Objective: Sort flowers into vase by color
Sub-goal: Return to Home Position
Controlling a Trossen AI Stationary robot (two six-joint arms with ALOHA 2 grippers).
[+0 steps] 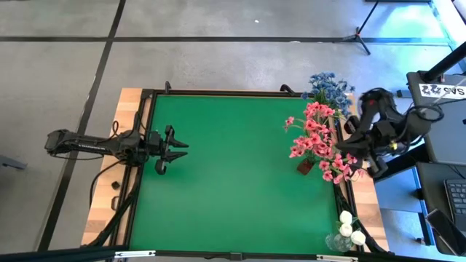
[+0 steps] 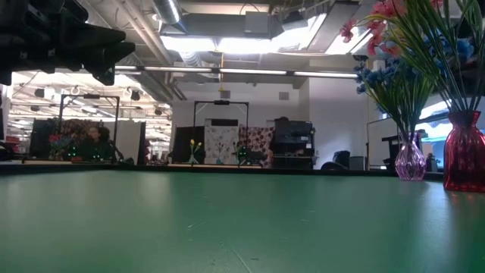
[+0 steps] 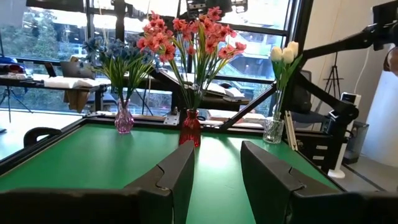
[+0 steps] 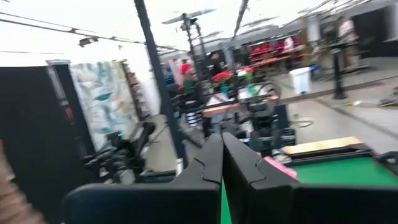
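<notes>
Left gripper (image 3: 217,152), jaws apart, hovers over the left side of the green mat (image 1: 233,167). Along the mat's right edge: white tulip-like buds (image 3: 283,55) in a transparent glass vase (image 3: 272,130), pink blossom sprays (image 3: 186,37) in a red glass vase (image 3: 190,129), blue blossom clusters (image 3: 121,53) in a purple vase (image 3: 123,118). Right gripper (image 4: 221,142), jaws together, lies beyond that edge.

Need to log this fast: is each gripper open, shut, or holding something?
Left gripper: open, empty.
Right gripper: shut, nothing visible in it.
</notes>
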